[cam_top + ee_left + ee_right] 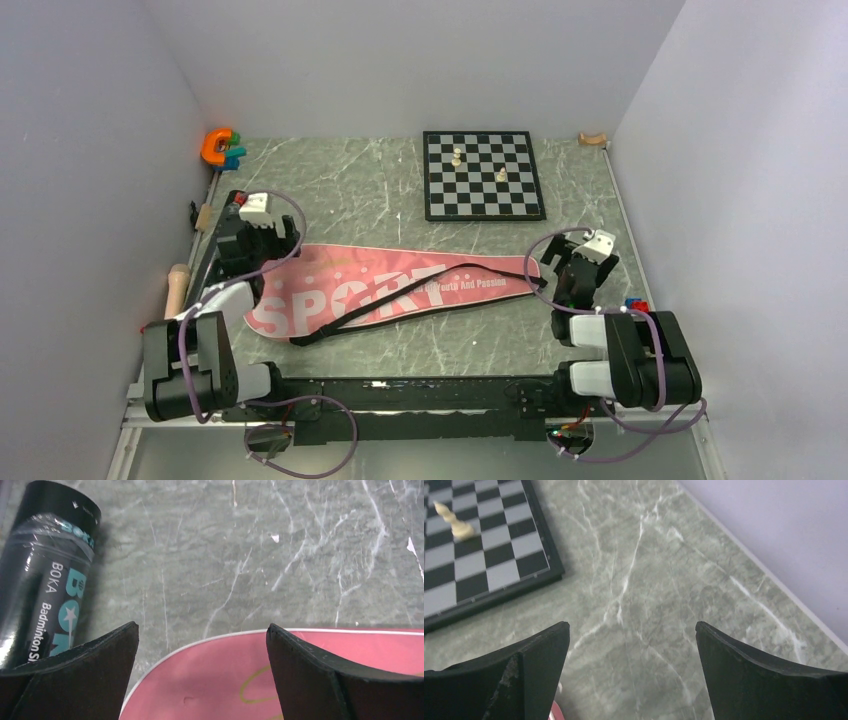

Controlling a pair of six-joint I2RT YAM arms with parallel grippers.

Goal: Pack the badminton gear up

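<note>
The long pink "SPORT" bag (330, 290) lies flat across the table's middle, its black strap (500, 274) draped over it. My left gripper (270, 235) is open over the bag's wide left end; the left wrist view shows the gripper (202, 627) empty above the pink fabric (210, 680). The black "BOKA" tube (45, 570) lies just left of it. My right gripper (580, 265) is open and empty by the bag's narrow right end, and in the right wrist view it (631, 625) is over bare table. Rackets and shuttlecocks are out of view.
A black-and-white chessboard (483, 175) with two pale pieces sits at the back centre, also in the right wrist view (484, 555). An orange C-shaped toy (222, 148) is in the back left corner. Walls close in on three sides. A beige object (177, 285) lies by the left wall.
</note>
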